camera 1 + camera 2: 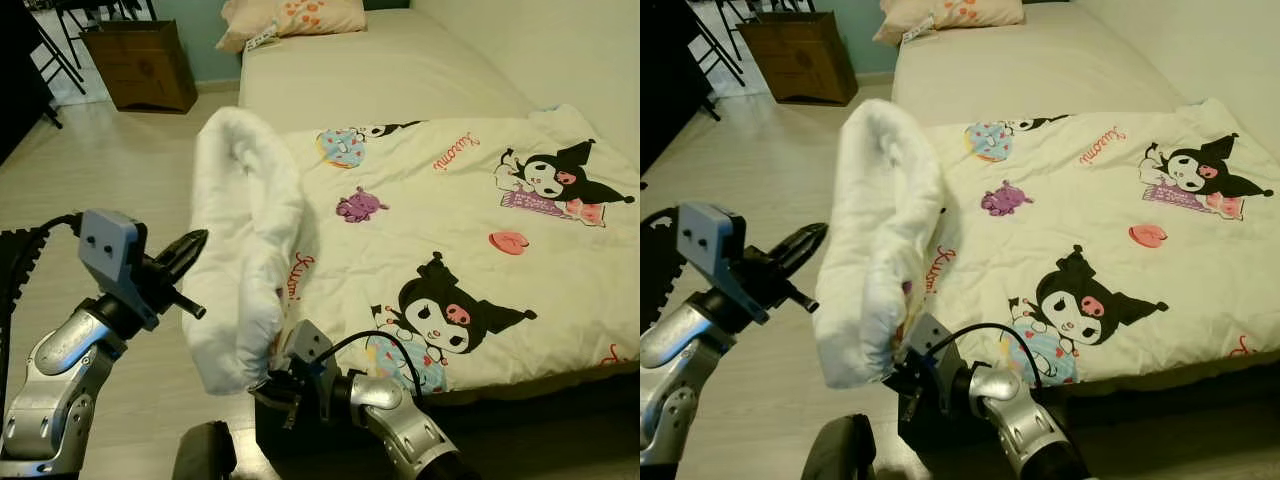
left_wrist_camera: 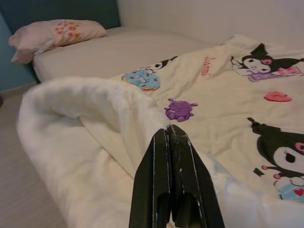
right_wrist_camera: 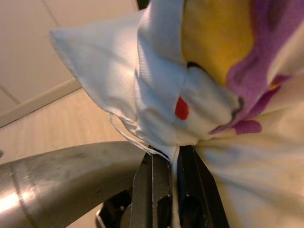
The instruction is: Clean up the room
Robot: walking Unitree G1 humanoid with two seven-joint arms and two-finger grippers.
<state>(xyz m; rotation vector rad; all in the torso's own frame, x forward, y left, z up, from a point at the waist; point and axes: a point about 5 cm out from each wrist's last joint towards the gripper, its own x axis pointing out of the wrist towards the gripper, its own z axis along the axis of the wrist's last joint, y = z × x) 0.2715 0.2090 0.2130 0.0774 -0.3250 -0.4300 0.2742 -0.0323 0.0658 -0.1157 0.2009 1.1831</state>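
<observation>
Quilt: a cream quilt printed with black-and-white cartoon characters (image 1: 470,230) lay spread over the bed, its near left edge folded back into a thick roll showing the plain white fleecy underside (image 1: 245,240), which hung off the bed's side toward the floor.
Bed: a low bed with a beige sheet (image 1: 380,70) ran away from the robot beside a pale wall.
Pillow: a pink pillow with orange dots (image 1: 295,18) sat at the bed's far end.
Right gripper: the right gripper (image 3: 172,159) was low at the near corner of the bed, its black fingers (image 3: 152,185) pinched tight on a bunched corner of the quilt, fabric caught between them.
Left gripper: the left gripper (image 1: 187,248) hung in the air just beside the rolled edge, fingers pressed together with nothing between them; whether the tip touched the cloth could not be told.
Floor: pale wood-look flooring (image 1: 120,160) lay left of the bed.
Box: a brown cardboard box (image 1: 140,62) stood on the floor by the teal wall.
</observation>
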